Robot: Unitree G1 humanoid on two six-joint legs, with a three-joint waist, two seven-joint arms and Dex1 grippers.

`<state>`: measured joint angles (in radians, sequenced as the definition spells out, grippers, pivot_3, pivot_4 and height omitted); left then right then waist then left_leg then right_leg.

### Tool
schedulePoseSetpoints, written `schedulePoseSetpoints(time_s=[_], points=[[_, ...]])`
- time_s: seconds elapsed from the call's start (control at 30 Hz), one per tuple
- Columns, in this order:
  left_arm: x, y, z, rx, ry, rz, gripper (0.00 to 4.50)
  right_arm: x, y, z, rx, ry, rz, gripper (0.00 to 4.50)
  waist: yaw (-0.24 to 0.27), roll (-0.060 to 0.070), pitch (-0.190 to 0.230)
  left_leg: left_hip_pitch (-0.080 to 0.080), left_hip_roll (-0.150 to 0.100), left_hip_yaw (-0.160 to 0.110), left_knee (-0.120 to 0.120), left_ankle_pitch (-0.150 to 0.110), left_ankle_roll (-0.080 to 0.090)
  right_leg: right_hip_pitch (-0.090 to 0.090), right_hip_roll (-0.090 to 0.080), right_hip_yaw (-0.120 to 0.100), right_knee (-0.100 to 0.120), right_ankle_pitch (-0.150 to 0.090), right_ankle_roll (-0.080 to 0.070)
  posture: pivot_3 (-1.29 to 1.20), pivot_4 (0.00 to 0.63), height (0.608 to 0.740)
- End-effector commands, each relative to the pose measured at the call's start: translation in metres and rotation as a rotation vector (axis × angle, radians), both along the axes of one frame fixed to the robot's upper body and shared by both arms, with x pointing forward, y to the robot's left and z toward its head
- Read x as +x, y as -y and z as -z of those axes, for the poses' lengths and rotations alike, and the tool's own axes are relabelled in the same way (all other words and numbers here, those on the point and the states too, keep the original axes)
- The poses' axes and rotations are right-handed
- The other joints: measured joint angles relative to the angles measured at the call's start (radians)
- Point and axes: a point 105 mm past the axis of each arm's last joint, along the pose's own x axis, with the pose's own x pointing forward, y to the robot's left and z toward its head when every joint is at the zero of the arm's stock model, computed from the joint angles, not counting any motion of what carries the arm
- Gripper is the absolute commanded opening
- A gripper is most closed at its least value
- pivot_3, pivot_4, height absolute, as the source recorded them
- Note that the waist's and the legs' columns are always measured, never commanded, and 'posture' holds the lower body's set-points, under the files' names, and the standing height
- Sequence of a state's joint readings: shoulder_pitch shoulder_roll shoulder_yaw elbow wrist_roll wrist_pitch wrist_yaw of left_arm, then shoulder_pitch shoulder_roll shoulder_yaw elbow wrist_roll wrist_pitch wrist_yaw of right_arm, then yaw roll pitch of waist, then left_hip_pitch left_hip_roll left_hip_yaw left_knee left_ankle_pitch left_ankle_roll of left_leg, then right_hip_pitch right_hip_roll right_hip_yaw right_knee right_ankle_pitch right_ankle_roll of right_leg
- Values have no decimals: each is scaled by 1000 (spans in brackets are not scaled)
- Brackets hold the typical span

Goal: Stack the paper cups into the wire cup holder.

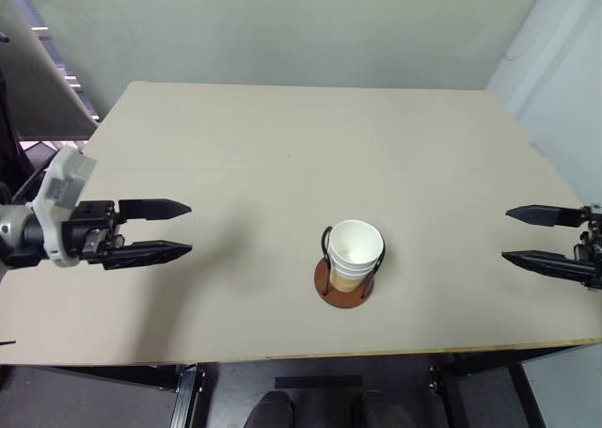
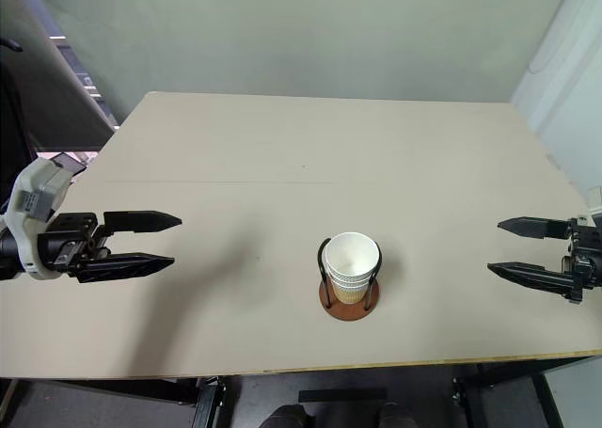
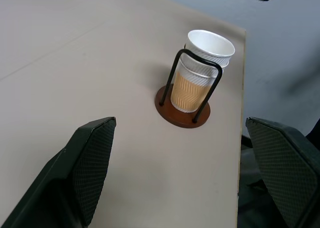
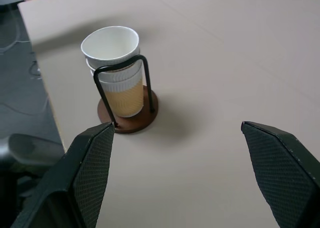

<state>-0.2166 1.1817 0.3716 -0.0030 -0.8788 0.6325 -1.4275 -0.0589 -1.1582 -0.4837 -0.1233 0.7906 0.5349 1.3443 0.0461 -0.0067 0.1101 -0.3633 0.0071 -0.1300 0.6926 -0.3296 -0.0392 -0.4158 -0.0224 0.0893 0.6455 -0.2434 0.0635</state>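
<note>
The paper cups (image 1: pixel 355 252) sit nested in the wire cup holder (image 1: pixel 344 283) near the table's (image 1: pixel 282 146) 6 o'clock edge. Left gripper (image 1: pixel 162 229) at 9 o'clock and right gripper (image 1: pixel 538 236) at 3, both with jaws apart and empty. Risk: the top cup looks slightly tilted; a bump could tip the stack.

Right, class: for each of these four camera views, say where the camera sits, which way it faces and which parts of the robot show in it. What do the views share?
Left eye view: on the head, facing forward and down over the table; left gripper and right gripper, both open.
Right eye view: beside it, nearly the same scene.
Left wrist view: looks along that gripper's fingers toward the paper cups.
Right wrist view: faces the cups from the opposite side.
All share the cups stacked in the wire cup holder.
</note>
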Motion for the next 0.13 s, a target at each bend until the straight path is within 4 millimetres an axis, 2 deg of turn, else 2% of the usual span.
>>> schedulePoseSetpoints(time_s=[0.03, 0.13], points=[[-4, 2, -12, 2, 49, 1, 4453, 2, -3, -7, -21, 10, -13, 4125, 0, 0, 0, 0, 0, 0, 0, 0, 0, 0, 0, 0, 0, 0, 0, 0, 150, 740], [-2, 2, -10, -1, 45, -4, 4453, 1, -4, -5, -19, -1, -16, 4125, 0, 0, 0, 0, 0, 0, -1, 0, -1, 0, 0, 0, 0, 1, 2, 0, 150, 740]])
